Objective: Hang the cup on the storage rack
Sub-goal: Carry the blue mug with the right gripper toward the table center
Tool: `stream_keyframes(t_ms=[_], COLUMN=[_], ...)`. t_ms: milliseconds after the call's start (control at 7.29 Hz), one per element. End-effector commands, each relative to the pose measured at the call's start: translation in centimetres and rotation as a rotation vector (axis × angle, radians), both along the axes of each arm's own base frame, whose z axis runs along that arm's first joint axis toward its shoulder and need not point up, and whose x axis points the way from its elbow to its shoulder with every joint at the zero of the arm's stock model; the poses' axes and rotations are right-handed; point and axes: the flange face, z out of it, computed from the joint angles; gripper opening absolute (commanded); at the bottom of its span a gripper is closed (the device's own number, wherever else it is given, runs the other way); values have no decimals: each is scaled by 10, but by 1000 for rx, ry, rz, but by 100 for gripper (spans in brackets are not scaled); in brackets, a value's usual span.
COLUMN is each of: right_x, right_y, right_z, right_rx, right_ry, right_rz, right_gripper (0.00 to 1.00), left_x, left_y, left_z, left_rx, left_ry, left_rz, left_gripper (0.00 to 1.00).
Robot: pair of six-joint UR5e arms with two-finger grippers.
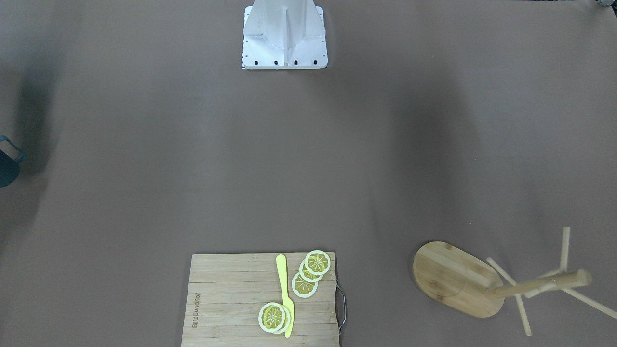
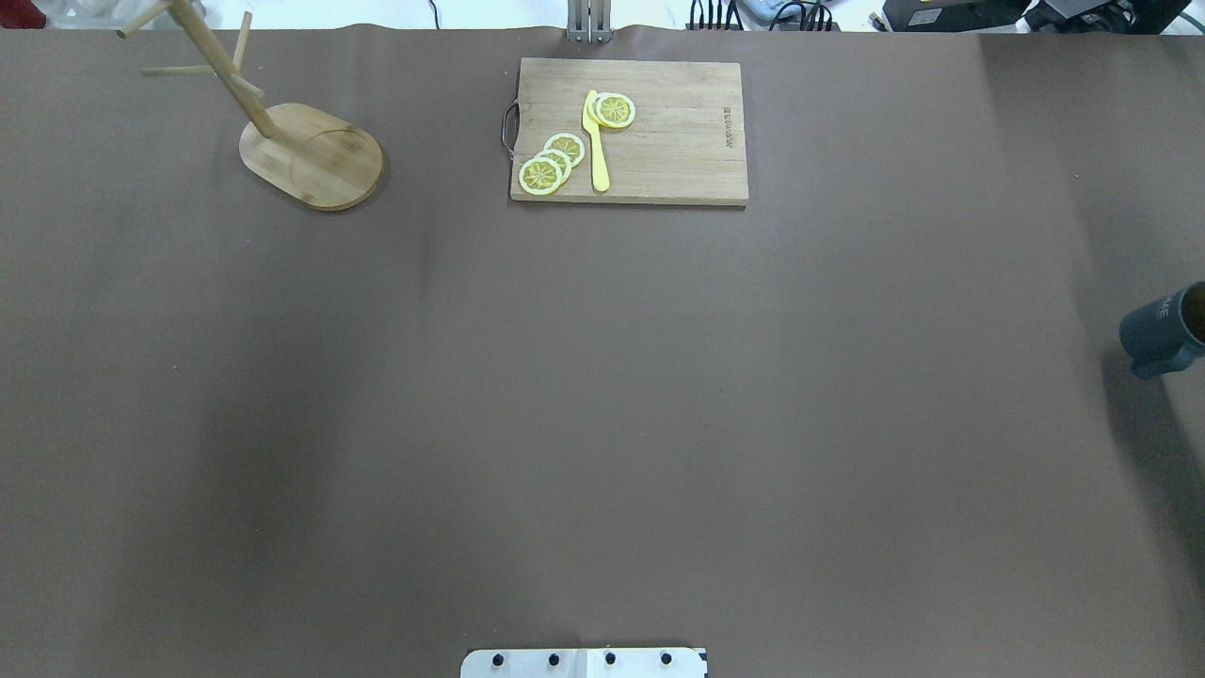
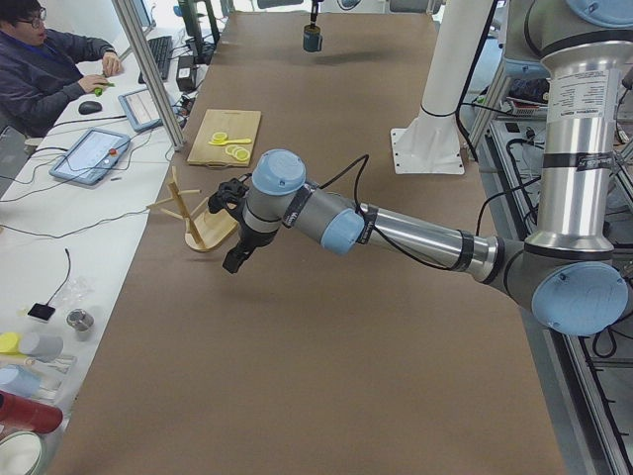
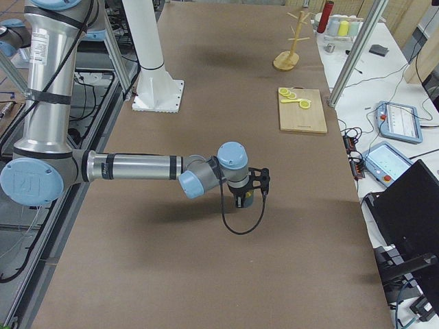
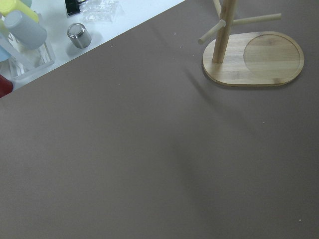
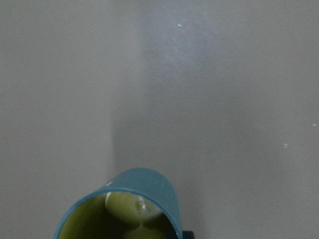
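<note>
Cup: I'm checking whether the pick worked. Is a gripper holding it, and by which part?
Yes: the right gripper is holding the cup by the rim.

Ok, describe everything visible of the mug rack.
The storage rack is light wood: an oval base with a round inset ring, a thick post near one end, thin pegs jutting out at several heights. It stands upright on the table, far left of the robot, apart from the cutting board. Nothing hangs on it.
</note>
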Motion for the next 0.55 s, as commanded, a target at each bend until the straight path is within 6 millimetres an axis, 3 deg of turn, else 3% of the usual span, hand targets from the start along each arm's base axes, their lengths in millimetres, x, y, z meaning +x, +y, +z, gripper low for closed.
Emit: stream_keyframes(t_ms=[0, 137, 411], right_x=[-55, -95, -197], right_y=[-8, -21, -42], right_z=[-75, -105, -171], right_rx=[-85, -149, -253], right_ry=[-104, -130, -115], right_rz=[52, 111, 261], right_gripper=[0, 0, 0], left_x=[1, 1, 1], left_y=[-1, -1, -2], left_z=[0, 1, 1], left_rx=[-3, -6, -11], left_ry=[0, 0, 1], left_rz=[0, 0, -1], left_gripper=[99, 99, 99])
